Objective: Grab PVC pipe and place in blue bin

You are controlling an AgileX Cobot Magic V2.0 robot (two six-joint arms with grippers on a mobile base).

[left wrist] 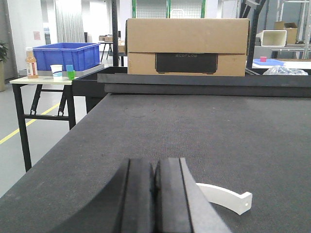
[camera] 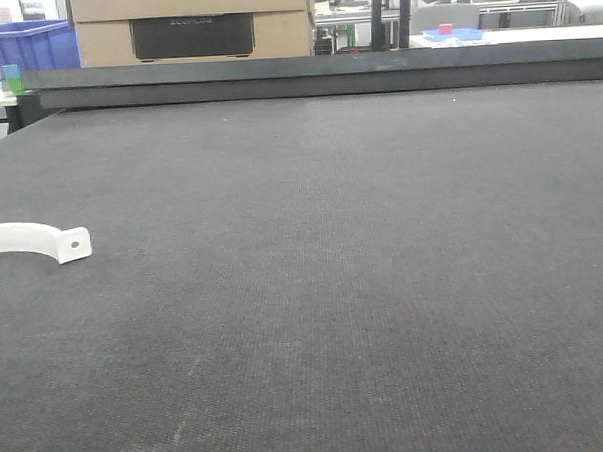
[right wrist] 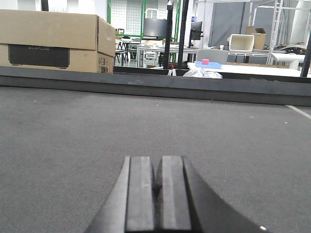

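The PVC pipe is a small white arched strap with a flat tab and one round hole. It lies on the dark grey table at the left edge of the front view. In the left wrist view it lies just right of my left gripper, not touching it. The left gripper is shut and empty. My right gripper is shut and empty over bare table. The blue bin stands on a small side table beyond the table's far left corner; it also shows in the front view.
A raised dark ledge runs along the table's far edge. A cardboard box stands behind it. A bottle and cups stand by the bin on the side table. The table's left edge drops to the floor.
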